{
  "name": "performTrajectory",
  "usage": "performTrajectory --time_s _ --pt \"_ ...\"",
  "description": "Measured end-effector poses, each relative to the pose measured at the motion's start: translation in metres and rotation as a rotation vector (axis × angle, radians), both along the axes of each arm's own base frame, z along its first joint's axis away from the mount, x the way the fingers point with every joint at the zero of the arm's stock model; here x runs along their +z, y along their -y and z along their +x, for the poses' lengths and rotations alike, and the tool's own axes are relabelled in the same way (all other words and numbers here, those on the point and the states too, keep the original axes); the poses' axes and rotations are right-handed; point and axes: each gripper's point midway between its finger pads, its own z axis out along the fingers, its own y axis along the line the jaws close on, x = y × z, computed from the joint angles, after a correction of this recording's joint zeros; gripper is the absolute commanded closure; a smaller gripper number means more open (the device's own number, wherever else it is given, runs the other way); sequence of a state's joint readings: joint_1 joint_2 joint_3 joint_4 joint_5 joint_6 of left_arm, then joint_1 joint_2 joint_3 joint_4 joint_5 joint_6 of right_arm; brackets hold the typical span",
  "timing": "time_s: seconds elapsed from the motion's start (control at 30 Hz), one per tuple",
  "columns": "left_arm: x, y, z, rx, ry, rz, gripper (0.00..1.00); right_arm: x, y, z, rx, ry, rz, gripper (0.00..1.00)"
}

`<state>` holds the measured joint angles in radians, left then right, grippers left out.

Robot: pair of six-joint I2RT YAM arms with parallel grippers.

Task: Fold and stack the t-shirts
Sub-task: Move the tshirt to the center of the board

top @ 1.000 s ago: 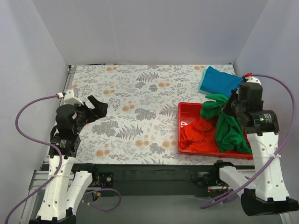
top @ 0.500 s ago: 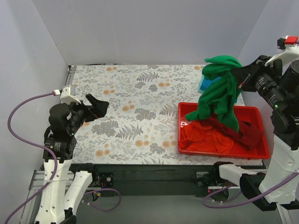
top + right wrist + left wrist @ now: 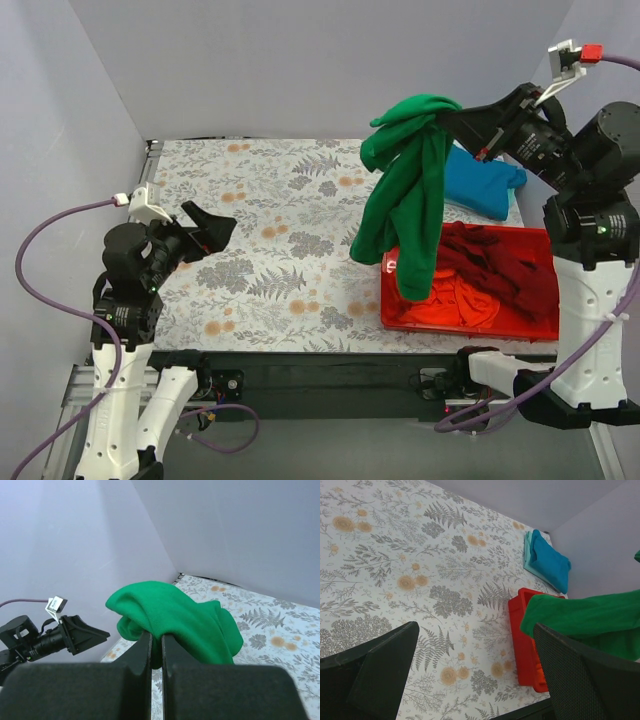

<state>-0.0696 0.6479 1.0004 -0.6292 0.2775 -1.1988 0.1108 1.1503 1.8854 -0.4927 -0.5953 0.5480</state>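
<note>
My right gripper (image 3: 447, 118) is shut on the bright green t-shirt (image 3: 408, 195) and holds it high; the shirt hangs down over the tray's left edge. In the right wrist view the green t-shirt (image 3: 175, 612) is pinched between the shut fingers (image 3: 141, 652). The dark maroon t-shirt (image 3: 505, 265) and the orange-red t-shirt (image 3: 450, 302) lie crumpled in the red tray (image 3: 389, 300). The teal blue t-shirt (image 3: 480, 184) lies folded at the back right, also in the left wrist view (image 3: 549, 561). My left gripper (image 3: 210, 228) is open and empty above the table's left side.
The table has a floral fern-patterned cloth (image 3: 290, 240). Grey walls close in the left, back and right sides. The red tray (image 3: 520, 645) stands at the front right near the table's front edge.
My right gripper has lifted the green t-shirt out of the tray and carried it up and to the left, uncovering the maroon shirt. The left arm has barely moved.
</note>
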Motion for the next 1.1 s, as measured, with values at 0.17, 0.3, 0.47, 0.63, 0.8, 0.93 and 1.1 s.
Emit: performTrajectory --time_s 0.17,0.3,0.47,0.63,0.8,0.93,1.1 --pt "0.004 0.0 0.001 0.005 -0.002 -0.012 0.03 -0.004 -0.035 0.013 0.118 0.002 0.0 0.99" --pt "0.0 -0.004 0.006 0.031 -0.032 0.002 0.05 -0.008 -0.081 0.021 0.21 0.022 -0.045 0.99" --pt "-0.012 -0.019 0.016 0.104 -0.091 0.063 0.05 -0.045 -0.13 0.032 0.24 -0.032 -0.135 0.99" --pt "-0.015 -0.029 0.017 0.149 -0.114 0.097 0.04 -0.083 -0.176 0.024 0.275 -0.087 -0.23 0.99" --pt "-0.012 -0.034 0.016 0.178 -0.115 0.107 0.06 -0.119 -0.196 0.031 0.238 -0.154 -0.293 0.76" --pt "-0.017 -0.04 0.014 0.209 -0.136 0.12 0.09 -0.191 -0.215 0.068 0.162 -0.25 -0.422 0.02" --pt "-0.028 -0.056 0.011 0.285 -0.17 0.166 0.12 -0.355 -0.212 0.078 0.117 -0.493 -0.709 0.02"
